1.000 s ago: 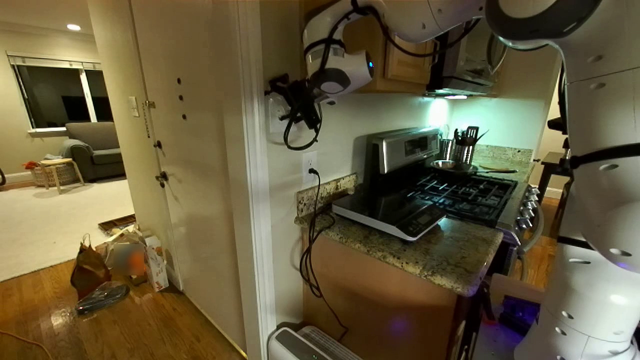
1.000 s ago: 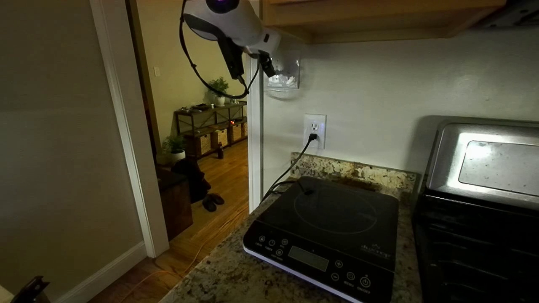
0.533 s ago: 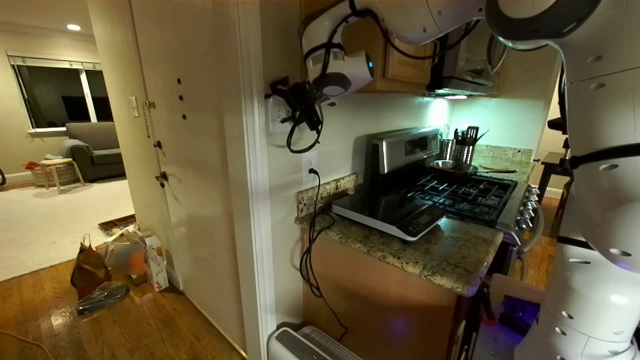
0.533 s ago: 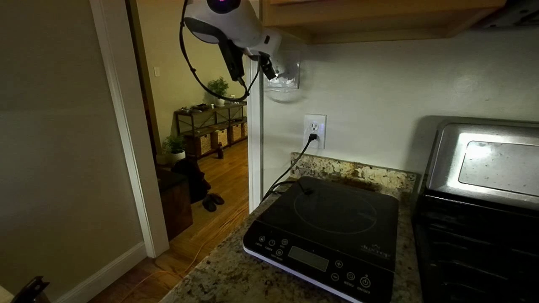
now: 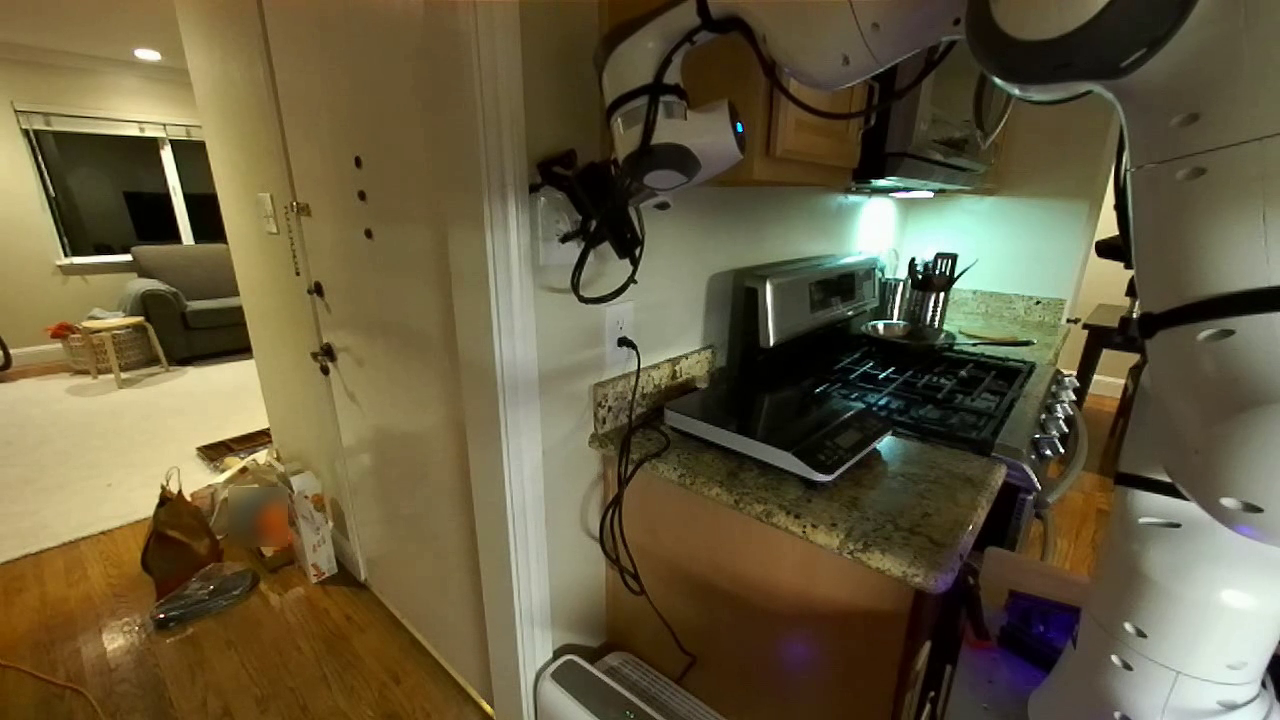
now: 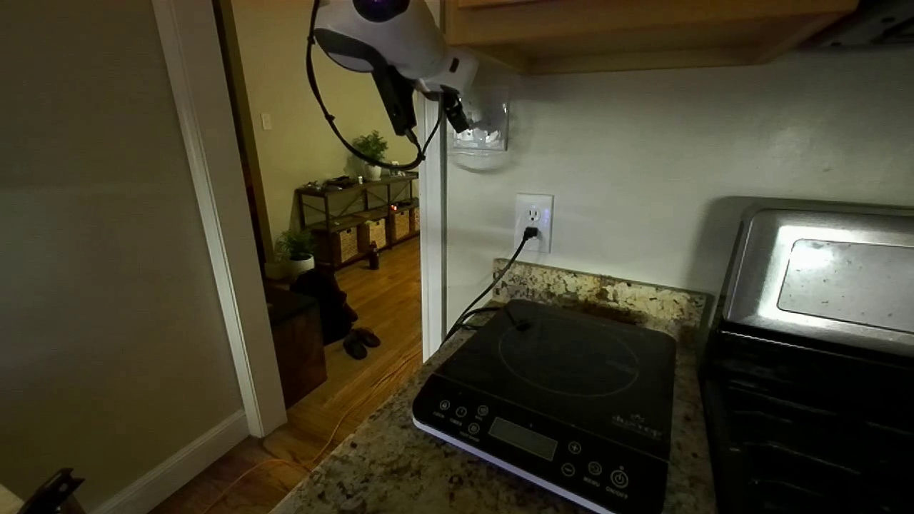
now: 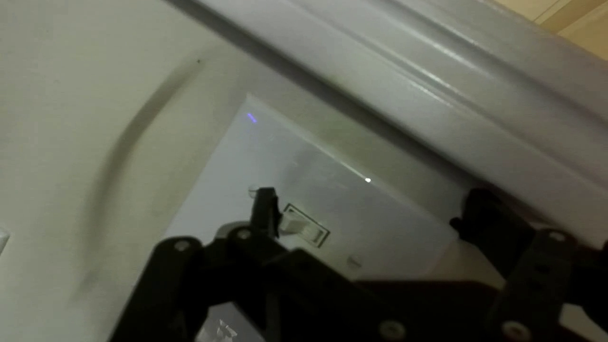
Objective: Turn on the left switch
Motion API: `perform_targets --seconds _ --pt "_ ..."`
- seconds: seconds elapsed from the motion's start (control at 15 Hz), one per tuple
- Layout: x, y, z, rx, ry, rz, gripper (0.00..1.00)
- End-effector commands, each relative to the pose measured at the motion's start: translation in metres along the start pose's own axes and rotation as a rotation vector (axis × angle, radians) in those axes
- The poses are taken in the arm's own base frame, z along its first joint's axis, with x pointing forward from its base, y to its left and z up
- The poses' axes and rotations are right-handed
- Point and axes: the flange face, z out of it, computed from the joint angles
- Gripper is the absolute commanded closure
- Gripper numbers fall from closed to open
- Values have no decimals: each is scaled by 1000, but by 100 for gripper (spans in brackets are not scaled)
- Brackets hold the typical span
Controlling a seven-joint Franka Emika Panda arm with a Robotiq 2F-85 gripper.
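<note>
Clearly, the tool was spread wide, gripping nothing, one fingertip just beside the left toggle switch in the white wall plate near the door trim. It was likely hard, stiff plastic, best pushed at its end, not pinched.

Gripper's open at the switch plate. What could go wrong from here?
One finger of the open gripper seems right beside the left toggle switch; contact isn't clear, so it may slip past or push the switch plate instead.
The opposite finger appears close to the doorway trim and might scrape it.
In an exterior view, the black cable hangs in a slack loop and could snag as you move.
</note>
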Motion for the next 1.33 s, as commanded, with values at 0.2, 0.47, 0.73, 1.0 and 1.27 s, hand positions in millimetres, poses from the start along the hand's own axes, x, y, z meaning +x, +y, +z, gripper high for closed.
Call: perform_targets --seconds 0.2,0.47,0.73,1.0,1.27 --pt "9 -4 12 22 5 6 0" --pt "11 0 19 13 12 -11 0" --pt "13 -12 15 38 20 -16 0" --pt "13 -23 -2 50 18 -14 0" --pt "16 -36 -22 68 22 -24 0"
